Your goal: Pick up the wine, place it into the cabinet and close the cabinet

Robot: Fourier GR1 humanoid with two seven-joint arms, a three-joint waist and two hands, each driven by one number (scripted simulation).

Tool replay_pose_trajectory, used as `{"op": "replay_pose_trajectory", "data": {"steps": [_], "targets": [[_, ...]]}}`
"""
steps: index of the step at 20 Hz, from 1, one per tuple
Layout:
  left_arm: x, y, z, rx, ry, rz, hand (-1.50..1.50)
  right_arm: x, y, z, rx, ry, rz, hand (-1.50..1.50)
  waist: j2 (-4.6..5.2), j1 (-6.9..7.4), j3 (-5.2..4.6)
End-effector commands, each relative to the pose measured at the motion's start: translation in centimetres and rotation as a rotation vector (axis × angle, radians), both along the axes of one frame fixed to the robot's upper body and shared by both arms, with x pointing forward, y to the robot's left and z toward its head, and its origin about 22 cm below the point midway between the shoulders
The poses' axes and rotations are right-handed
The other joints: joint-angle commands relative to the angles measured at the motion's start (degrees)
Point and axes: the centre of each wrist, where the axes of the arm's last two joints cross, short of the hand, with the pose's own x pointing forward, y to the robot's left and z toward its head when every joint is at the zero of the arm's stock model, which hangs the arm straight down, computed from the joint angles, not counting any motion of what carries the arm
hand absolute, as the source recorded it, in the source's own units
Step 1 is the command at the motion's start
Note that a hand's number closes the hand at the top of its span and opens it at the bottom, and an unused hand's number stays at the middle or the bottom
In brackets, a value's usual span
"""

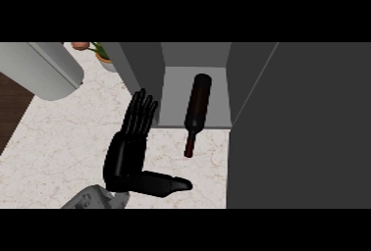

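Lying on its side, the wine bottle (196, 110) had its fat end inside the cabinet (196, 59) and its neck poking out over the pale marbled desk (65, 142), so it looked only partly stowed; I judged it needed a further push before any door could shut. The left hand (134, 147) hovered above the desk just beside the bottle, fingers straight and thumb splayed toward the neck, holding nothing, as if ready to nudge. The bottle was dark, nearly black, slim, with a reddish tint at the neck. A dark panel (304, 127) at the right was perhaps the open door. No right hand showed.
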Motion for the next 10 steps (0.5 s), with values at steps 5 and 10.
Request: {"op": "replay_pose_trajectory", "data": {"steps": [5,10], "targets": [[-5.1,2.6,3.3,-0.006,-0.035,0.027,-1.50,0.3,0.1,-0.4,-0.115,0.017,0.076,1.50,0.24,-0.49,0.00],[-8.4,3.7,3.8,-0.010,-0.003,0.098,-1.50,-1.9,0.2,0.5,-0.292,0.043,0.286,1.50,-0.17,0.17,0.03]]}}
